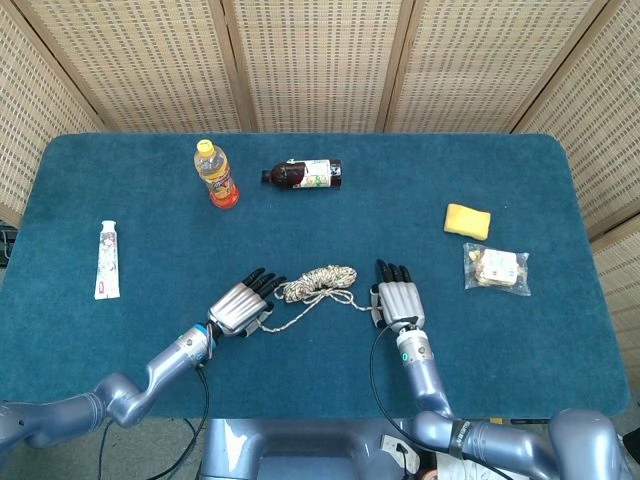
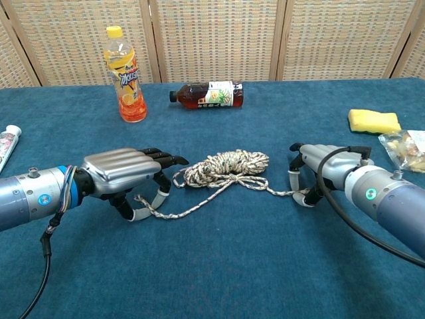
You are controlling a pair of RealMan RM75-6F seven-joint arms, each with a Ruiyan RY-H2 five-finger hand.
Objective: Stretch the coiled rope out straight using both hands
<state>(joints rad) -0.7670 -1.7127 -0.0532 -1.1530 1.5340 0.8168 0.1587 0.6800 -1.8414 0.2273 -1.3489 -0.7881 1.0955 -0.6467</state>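
The speckled rope lies in a coiled bundle at the table's middle, with a loose tail running out to each side. My left hand is palm down over the left tail, fingers spread and pointing at the coil, pinching the tail between thumb and index fingertip. On the other side, my right hand is also palm down. The right tail runs in under its curled thumb and fingertip, and the hand's own body hides whether they pinch it.
An orange drink bottle stands at the back left, and a dark bottle lies beside it. A toothpaste tube is far left. A yellow sponge and a snack packet are at the right.
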